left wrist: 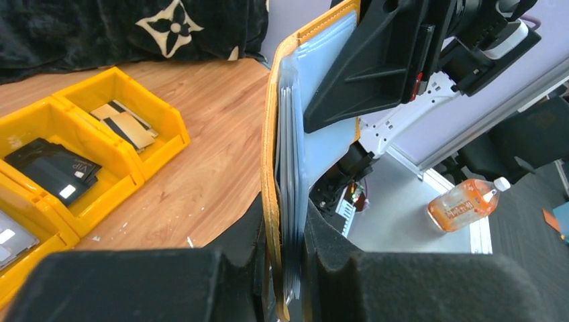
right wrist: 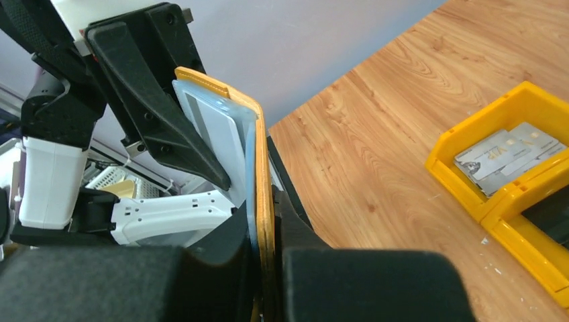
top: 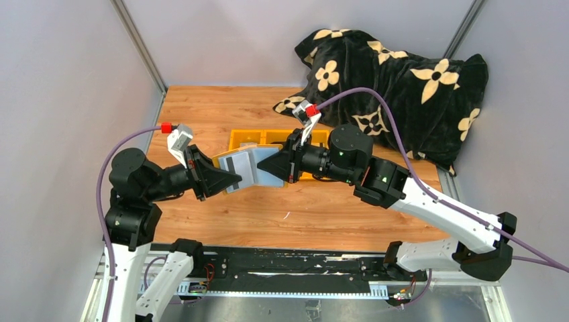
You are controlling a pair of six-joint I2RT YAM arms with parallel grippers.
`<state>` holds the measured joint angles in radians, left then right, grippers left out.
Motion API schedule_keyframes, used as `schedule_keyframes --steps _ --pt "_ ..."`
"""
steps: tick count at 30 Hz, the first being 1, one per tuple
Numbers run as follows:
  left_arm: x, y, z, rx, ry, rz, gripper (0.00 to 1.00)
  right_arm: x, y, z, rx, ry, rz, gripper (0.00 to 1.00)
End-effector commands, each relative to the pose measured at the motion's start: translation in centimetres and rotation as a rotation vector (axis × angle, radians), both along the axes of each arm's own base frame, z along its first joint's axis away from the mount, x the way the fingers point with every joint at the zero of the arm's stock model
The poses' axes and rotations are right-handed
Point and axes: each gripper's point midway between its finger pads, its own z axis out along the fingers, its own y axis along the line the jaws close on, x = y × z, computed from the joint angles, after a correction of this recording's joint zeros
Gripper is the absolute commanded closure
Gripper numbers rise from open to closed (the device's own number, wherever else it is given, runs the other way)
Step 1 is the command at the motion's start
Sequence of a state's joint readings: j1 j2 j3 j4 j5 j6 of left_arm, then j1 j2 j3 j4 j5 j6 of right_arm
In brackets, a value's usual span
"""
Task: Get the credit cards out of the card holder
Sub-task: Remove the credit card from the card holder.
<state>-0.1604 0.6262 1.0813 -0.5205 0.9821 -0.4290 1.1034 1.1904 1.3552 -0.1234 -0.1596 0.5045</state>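
Note:
The card holder hangs spread open above the table between both arms, mustard cover outward and grey-blue faces upward. My left gripper is shut on its left half, pinching the mustard cover and the stacked sleeves together. On the right half, my right gripper is shut over the mustard edge. A pale credit card with a dark stripe sits in a sleeve of the left half. More credit cards lie in the tray: grey ones and black ones.
A yellow three-compartment tray stands on the wooden table just behind the holder. A black flower-patterned cushion fills the back right corner. Grey walls close in the left and right sides.

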Motion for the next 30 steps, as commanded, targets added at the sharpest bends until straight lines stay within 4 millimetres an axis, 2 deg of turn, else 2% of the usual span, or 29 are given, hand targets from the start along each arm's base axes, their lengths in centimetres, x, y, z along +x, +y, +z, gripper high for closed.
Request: schedule_keyframes --steps 1,4,5,8,10,12,14,16,18,20,22,27,30 --pt "-0.1 0.4 0.6 0.007 -0.047 0.035 0.82 -1.0 -1.2 2.0 0.058 -0.024 0.035 0.98" --pt "0.3 0.3 0.3 -0.016 0.002 0.047 0.50 -1.9 -1.1 3.3 0.164 -0.027 0.077 1.00" --pt "0.2 0.0 0.4 -0.043 0.029 0.034 0.44 -2.2 -1.3 3.8 0.196 -0.029 0.084 1.00" --pt "-0.6 -0.6 1.4 -0.133 0.062 -0.023 0.35 -2.5 -1.6 4.3 0.245 -0.024 0.091 1.00" --pt "-1.0 -0.8 2.1 -0.182 0.061 -0.047 0.35 -2.5 -1.7 4.2 0.257 -0.013 0.088 1.00" --pt "-1.3 -0.8 2.6 -0.198 0.051 -0.052 0.39 -2.4 -1.8 4.1 0.265 -0.006 0.079 1.00" --pt "-1.3 -0.8 2.7 -0.206 0.062 -0.057 0.47 -2.4 -1.8 3.8 0.274 0.001 0.076 1.00" --pt "-1.4 -0.9 3.1 -0.224 0.075 -0.066 0.59 -2.4 -1.7 3.7 0.279 0.003 0.080 1.00" --pt "-1.8 -1.0 3.7 -0.245 0.074 -0.082 0.76 -2.4 -1.7 3.4 0.270 0.005 0.079 1.00" --pt "-2.0 -1.0 4.1 -0.249 0.067 -0.088 0.88 -2.1 -1.9 3.2 0.256 0.004 0.058 0.88" --pt "-1.9 -1.0 4.0 -0.246 0.070 -0.084 0.95 -1.7 -2.5 3.4 0.250 -0.002 0.027 0.72" --pt "-1.4 -0.9 3.3 -0.223 0.087 -0.061 1.00 0.0 -6.1 5.6 0.256 -0.043 -0.113 0.37" --pt "-0.7 -0.6 2.3 -0.188 0.103 -0.013 1.00 0.0 -8.3 7.3 0.274 -0.074 -0.174 0.33"
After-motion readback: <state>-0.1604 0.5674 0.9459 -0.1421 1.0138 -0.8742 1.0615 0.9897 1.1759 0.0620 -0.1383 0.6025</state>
